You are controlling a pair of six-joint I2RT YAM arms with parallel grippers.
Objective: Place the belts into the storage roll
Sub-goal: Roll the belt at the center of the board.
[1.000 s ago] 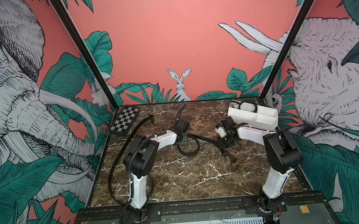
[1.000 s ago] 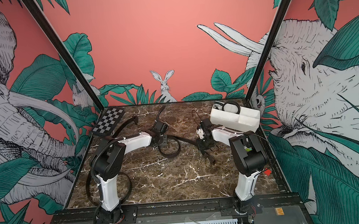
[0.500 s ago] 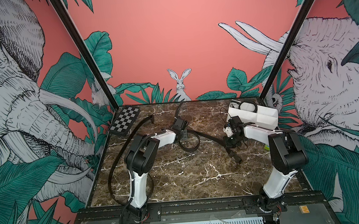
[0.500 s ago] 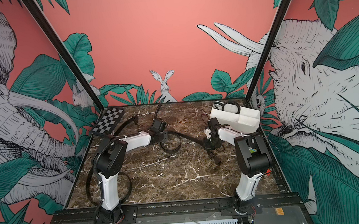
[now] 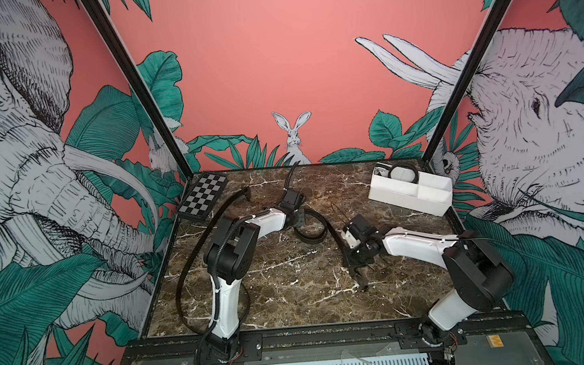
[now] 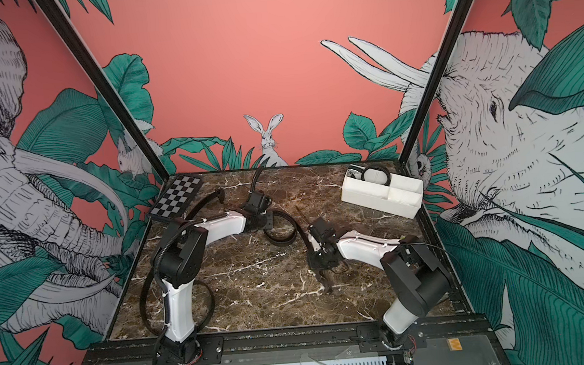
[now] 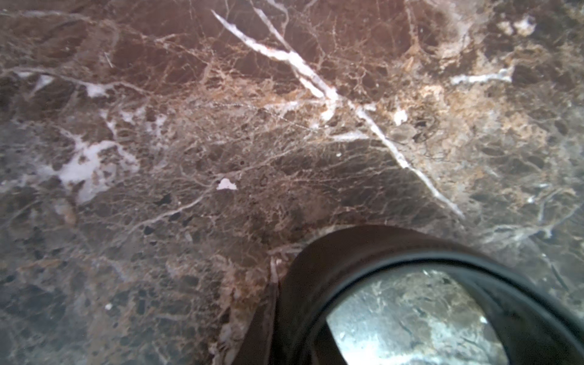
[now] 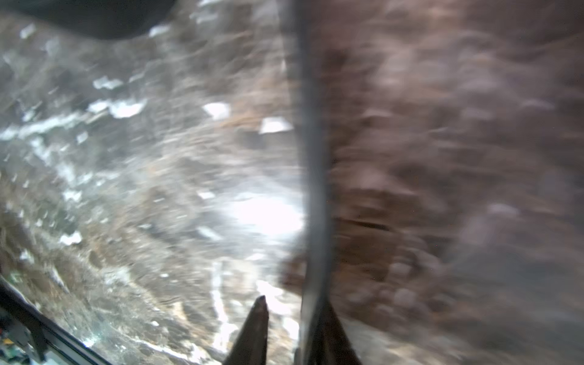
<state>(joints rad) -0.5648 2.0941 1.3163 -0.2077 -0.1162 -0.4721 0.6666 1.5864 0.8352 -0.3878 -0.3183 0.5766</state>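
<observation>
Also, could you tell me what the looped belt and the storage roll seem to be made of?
Belt: probably black leather or faux leather, smooth with slight sheen, bending in a springy loop. Storage roll: likely matte white plastic, thin rigid walls.

White low-walled storage roll (image 5: 427,205) with inner partitions, askew at the far right corner of the worktop (image 5: 274,298), black coiled belt (image 5: 403,165) in its compartment nearest the far edge, black looped belt (image 5: 312,239) held by both grippers at mid-worktop, tail trailing toward the near right, motion-blurred in the right wrist view (image 8: 313,189).
</observation>
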